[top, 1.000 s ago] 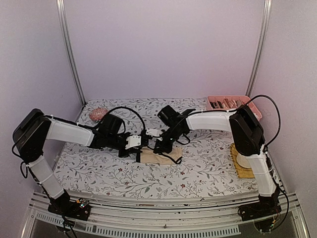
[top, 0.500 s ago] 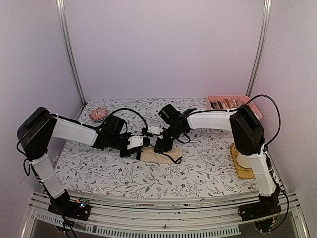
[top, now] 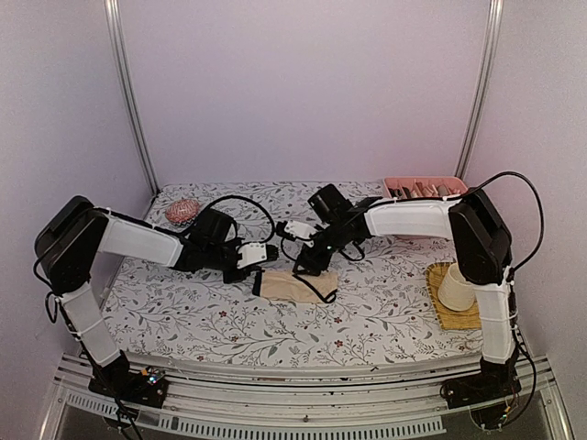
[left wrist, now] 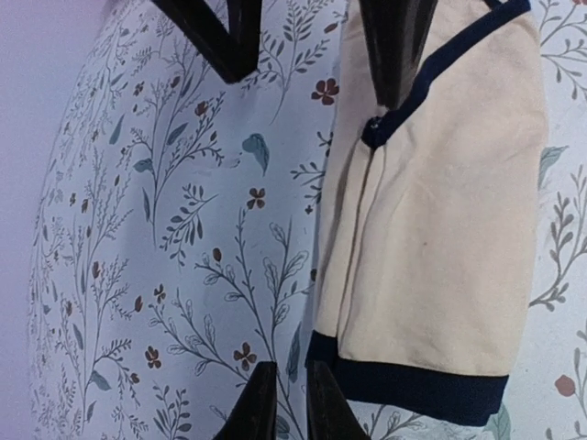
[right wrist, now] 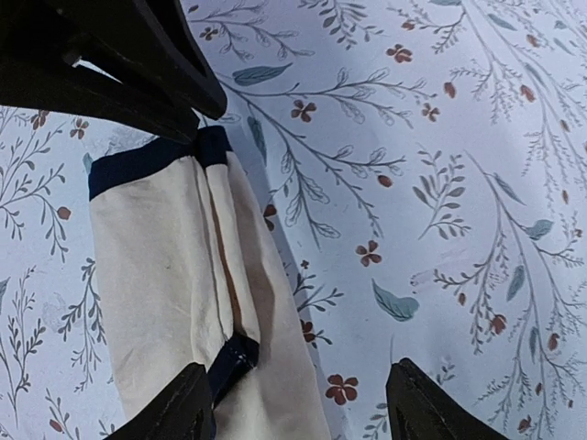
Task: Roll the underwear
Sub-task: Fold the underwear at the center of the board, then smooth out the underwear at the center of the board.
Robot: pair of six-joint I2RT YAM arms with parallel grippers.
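the floral table [top: 367, 316] carries everything. near its middle, a little toward the near side, lies the beige underwear [top: 292, 286]. it is folded into a long flat strip running left to right and is not yet rolled. no second pair shows in any view. a pink tray [top: 426, 191] sits at the far right. a pale cup [top: 456, 287] stands on a yellow mat [top: 451, 313] at the right, and a reddish rounded item [top: 181, 212] lies at the far left. all of these are well apart from the cloth.

the right end effector [right wrist: 298, 408] hangs above the far side of the strip with its fingers spread wide, holding nothing. one tip is over cloth and the other is over bare table. the left end effector [left wrist: 292, 412] hovers just beside the strip's left end. its two tips are drawn together with nothing visibly between them.

the step in hand looks like starting the roll at the dark edging band [left wrist: 413, 385] that closes the left end. to do it well, the left fingers would need to part and come down on that band. they should catch every layer and turn it over itself tightly. meanwhile the right should press the strip flat further along so the cloth does not slide. the lengthwise fold line [left wrist: 353, 238] should stay straight, or the roll may come out cone-shaped. the small nub of edging [left wrist: 374, 130] could snag a fingertip.
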